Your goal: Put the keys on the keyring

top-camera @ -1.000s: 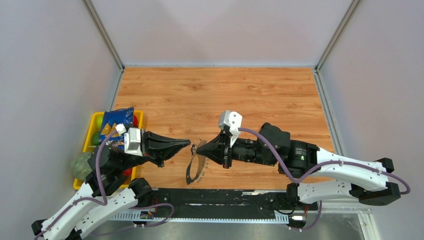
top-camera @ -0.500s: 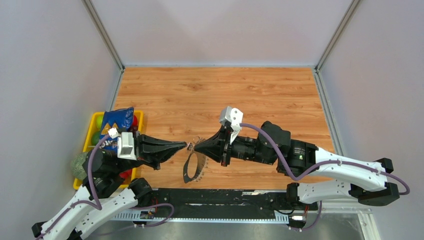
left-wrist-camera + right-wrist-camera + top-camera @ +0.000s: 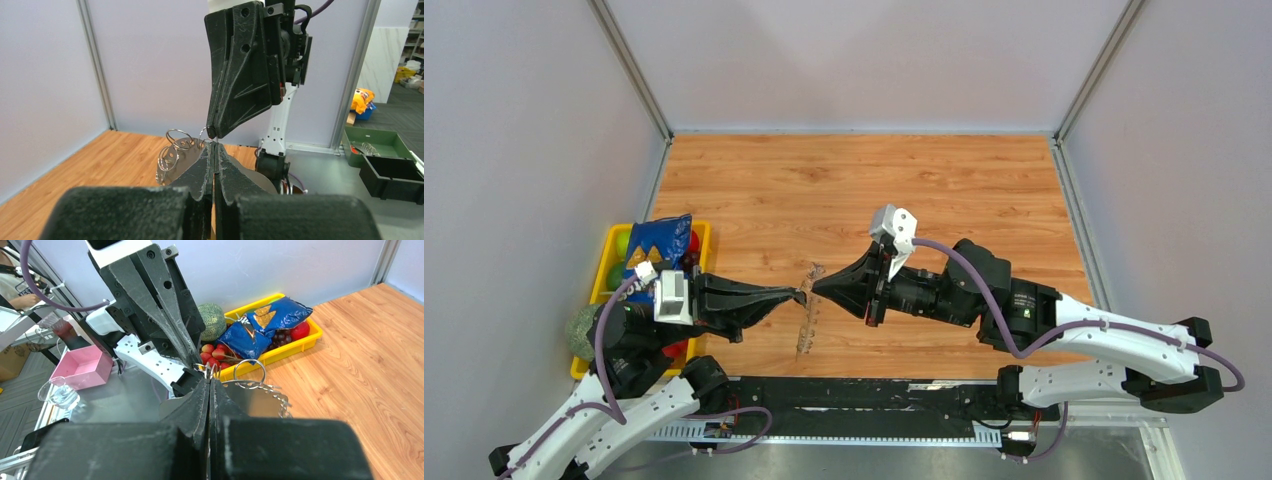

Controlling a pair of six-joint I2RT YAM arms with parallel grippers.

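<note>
The keyring (image 3: 807,322) hangs edge-on above the table between the two gripper tips. In the left wrist view it is a thin grey metal piece (image 3: 175,162) with small wire loops on top. In the right wrist view its jagged fringe (image 3: 277,397) shows. My left gripper (image 3: 799,295) is shut on its upper edge, also seen in the left wrist view (image 3: 214,145). My right gripper (image 3: 816,287) is shut on it from the opposite side, tip to tip, also seen in the right wrist view (image 3: 209,380). No black-headed key is in view.
A yellow tray (image 3: 610,262) at the left table edge holds a blue snack bag (image 3: 654,245) and fruit, with a green melon (image 3: 582,332) at its near end. Off the table, a pink box (image 3: 82,367) and a glass (image 3: 57,392) stand.
My left gripper barely moved and stayed near the right gripper's tip at the keyring. The keyring turned from showing its open hoop to edge-on. The right wrist rolled a little.
</note>
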